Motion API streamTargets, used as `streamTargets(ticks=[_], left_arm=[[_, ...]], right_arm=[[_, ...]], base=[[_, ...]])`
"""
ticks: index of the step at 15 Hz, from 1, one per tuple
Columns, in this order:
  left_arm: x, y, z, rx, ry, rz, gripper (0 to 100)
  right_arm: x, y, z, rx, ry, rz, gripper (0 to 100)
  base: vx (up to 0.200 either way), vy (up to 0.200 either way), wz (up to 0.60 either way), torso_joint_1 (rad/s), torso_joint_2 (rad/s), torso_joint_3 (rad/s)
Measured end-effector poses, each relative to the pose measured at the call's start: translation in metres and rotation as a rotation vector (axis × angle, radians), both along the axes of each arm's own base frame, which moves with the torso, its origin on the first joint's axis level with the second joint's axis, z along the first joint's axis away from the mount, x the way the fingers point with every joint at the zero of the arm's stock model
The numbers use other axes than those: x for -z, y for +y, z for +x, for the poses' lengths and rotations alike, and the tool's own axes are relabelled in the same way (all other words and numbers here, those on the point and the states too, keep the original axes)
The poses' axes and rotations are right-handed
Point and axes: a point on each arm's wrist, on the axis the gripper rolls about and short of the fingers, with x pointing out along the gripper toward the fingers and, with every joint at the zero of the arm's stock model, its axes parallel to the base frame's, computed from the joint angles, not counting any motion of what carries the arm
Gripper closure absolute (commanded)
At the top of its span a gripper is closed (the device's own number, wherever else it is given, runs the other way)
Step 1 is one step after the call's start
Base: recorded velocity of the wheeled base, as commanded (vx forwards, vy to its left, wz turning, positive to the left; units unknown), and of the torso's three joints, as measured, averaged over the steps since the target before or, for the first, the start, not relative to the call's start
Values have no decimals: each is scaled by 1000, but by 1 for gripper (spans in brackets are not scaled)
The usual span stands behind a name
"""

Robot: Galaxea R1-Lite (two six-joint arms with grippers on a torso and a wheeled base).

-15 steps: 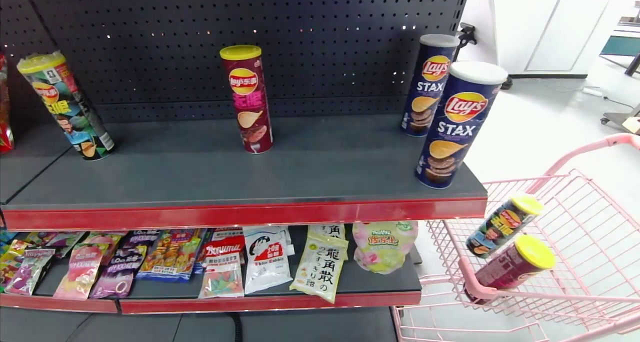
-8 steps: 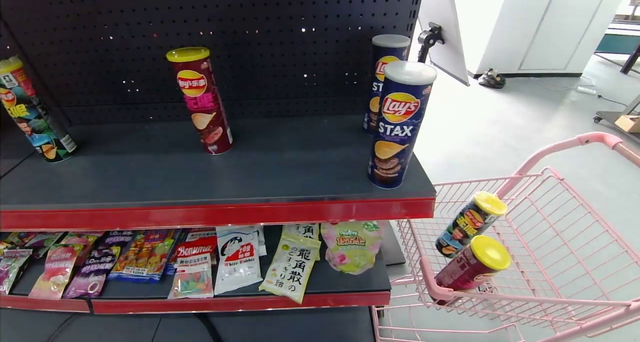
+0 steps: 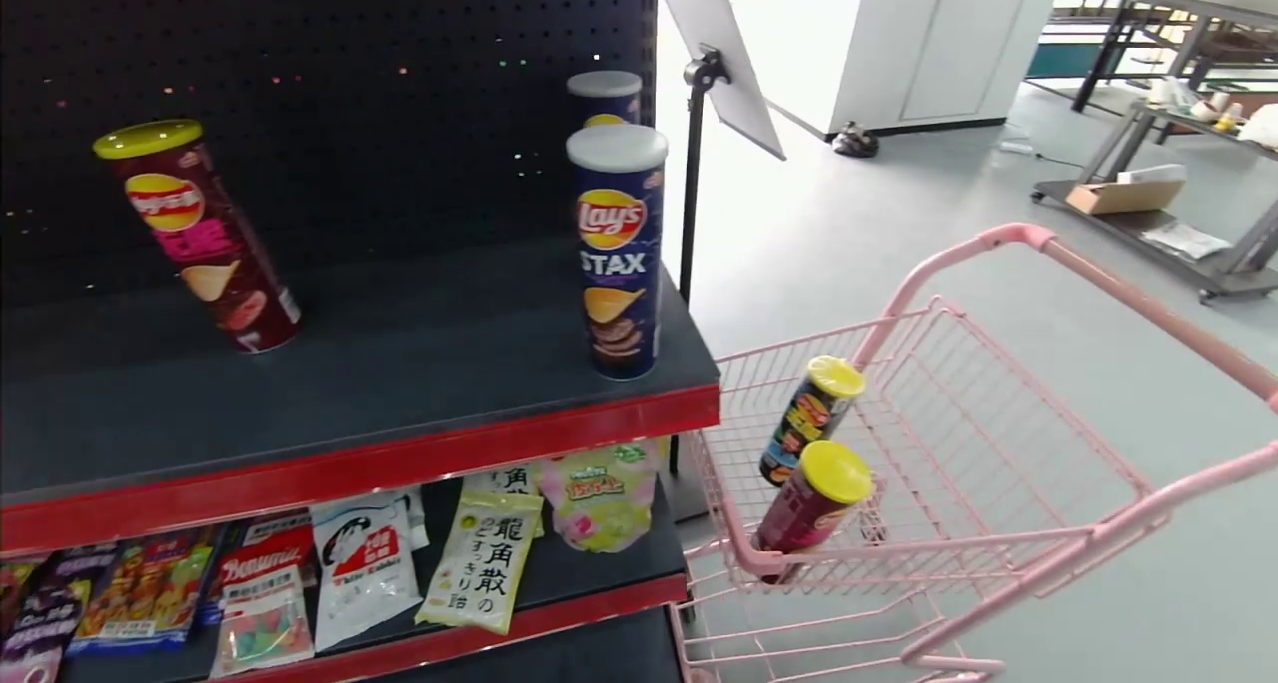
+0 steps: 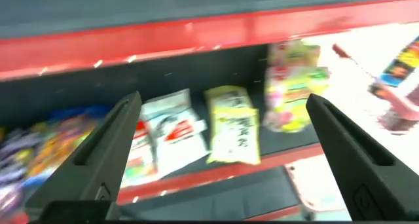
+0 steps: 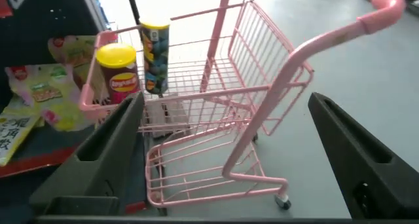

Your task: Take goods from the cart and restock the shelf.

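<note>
A pink cart (image 3: pixel 1128 295) stands to the right of the shelf. Two chip cans with yellow lids lean in its near left corner: a maroon can (image 3: pixel 814 498) and a dark patterned can (image 3: pixel 811 418). The upper shelf (image 3: pixel 399 453), dark with a red edge, carries a maroon can (image 3: pixel 205 239) and a blue can (image 3: pixel 617 254) with another blue can (image 3: pixel 604 99) behind it. My left gripper (image 4: pixel 222 165) is open and empty, facing the lower shelf. My right gripper (image 5: pixel 229 158) is open and empty, above and short of the cart (image 5: pixel 387 0), its maroon can (image 5: pixel 120 73) and dark can (image 5: pixel 155 54).
Snack bags (image 3: pixel 479 553) lie in a row on the lower shelf. A sign board on a thin stand (image 3: pixel 714 54) rises just behind the shelf's right end. A low trolley with a box (image 3: pixel 1148 199) stands far right. Grey floor surrounds the cart.
The head camera has turned to the right, so the shelf slid left in the picture and more of the cart came into sight. The cans on the shelf and in the cart stay put.
</note>
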Motion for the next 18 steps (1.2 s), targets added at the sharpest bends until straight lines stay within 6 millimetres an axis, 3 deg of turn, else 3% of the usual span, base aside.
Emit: streamTargets(ticks=[9, 18], left_arm=[[0, 0, 0, -1, 0, 0, 0], [0, 0, 0, -1, 1, 0, 0]], right_arm=[[0, 0, 0, -1, 1, 0, 0], [0, 0, 0, 0, 1, 0, 0]], base=[[0, 0, -67, -6, 12, 12], [0, 0, 0, -155, 470, 312]])
